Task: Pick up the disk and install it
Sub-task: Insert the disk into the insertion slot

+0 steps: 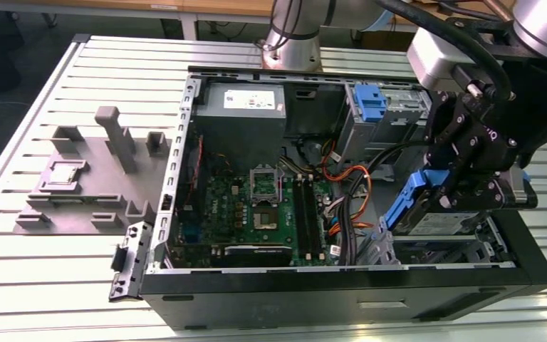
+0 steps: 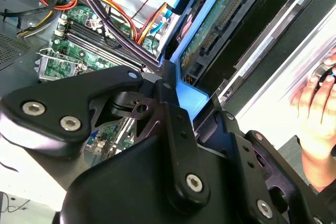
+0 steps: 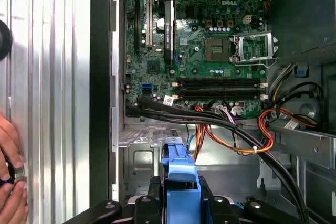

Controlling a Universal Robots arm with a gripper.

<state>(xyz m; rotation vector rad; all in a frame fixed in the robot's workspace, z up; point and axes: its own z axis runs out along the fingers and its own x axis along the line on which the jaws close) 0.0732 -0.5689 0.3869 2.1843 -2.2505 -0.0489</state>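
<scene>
The disk [image 1: 437,219] hangs tilted over the open computer case [image 1: 350,274], at the exterior view's right, just above a metal drive bay [image 1: 444,251]. Its blue side rail [image 1: 409,203] faces the motherboard. My gripper [image 1: 456,194] is shut on the disk from above. The second wrist view has the disk's [image 2: 231,19] green circuit-board underside and blue rail running away from my gripper [image 2: 178,92]. In the first wrist view the disk's [image 3: 178,174] blue rail end stands between my black fingers [image 3: 153,195].
The motherboard [image 1: 254,206] lies in the case's middle, with orange and black cables [image 1: 350,187] beside the bay. A grey power-supply box [image 1: 245,101] and a blue bracket [image 1: 369,103] sit at the back. A grey fixture [image 1: 93,171] stands on the table. A person's hand [image 2: 315,109] rests outside the case.
</scene>
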